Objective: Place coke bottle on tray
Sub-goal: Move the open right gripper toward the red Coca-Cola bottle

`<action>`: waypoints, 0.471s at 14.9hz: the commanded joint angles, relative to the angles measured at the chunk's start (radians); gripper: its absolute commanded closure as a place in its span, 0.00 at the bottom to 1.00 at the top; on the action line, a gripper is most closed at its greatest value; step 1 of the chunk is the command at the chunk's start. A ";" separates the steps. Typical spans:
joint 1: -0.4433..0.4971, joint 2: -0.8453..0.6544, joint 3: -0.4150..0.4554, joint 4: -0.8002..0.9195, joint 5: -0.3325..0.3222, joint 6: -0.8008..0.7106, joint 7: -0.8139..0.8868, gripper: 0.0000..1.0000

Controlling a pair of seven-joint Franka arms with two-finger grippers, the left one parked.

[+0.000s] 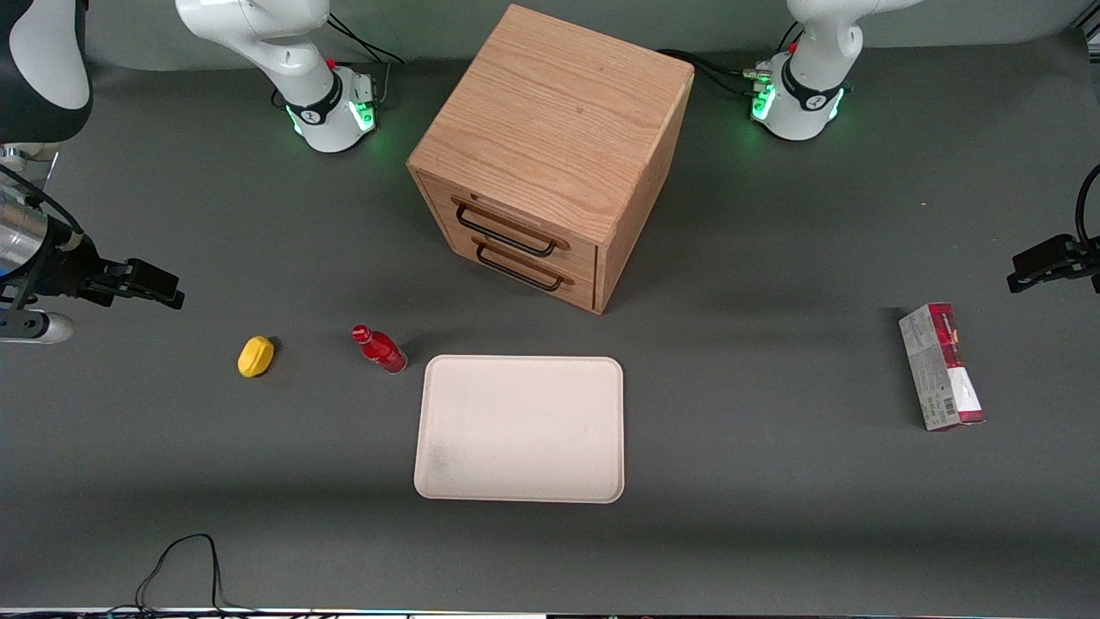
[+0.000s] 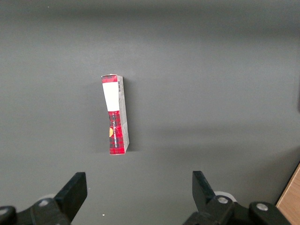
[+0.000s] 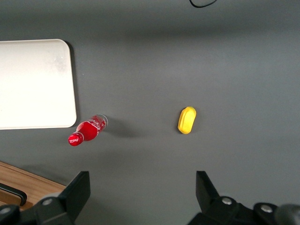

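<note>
The coke bottle (image 1: 379, 348) is a small glossy red bottle with a red cap, lying on the grey table close to a corner of the tray (image 1: 520, 428), apart from it. The tray is cream-white, flat and bare. The bottle (image 3: 87, 131) and a part of the tray (image 3: 35, 84) also show in the right wrist view. My right gripper (image 1: 159, 286) hangs above the table at the working arm's end, well away from the bottle. Its jaws stand wide apart with nothing between them (image 3: 140, 187).
A yellow lemon-shaped lump (image 1: 255, 356) lies beside the bottle, toward the working arm's end. A wooden two-drawer cabinet (image 1: 550, 155) stands farther from the front camera than the tray. A red-and-grey carton (image 1: 941, 367) lies toward the parked arm's end.
</note>
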State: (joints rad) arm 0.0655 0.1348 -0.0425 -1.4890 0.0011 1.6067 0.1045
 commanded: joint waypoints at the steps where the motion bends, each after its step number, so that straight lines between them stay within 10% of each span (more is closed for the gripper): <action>1: 0.004 0.012 0.003 0.030 -0.013 -0.025 -0.014 0.00; 7: 0.017 0.022 0.004 0.015 0.043 -0.024 -0.006 0.00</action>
State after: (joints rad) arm 0.0685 0.1374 -0.0397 -1.4906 0.0128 1.6020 0.1043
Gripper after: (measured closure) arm 0.000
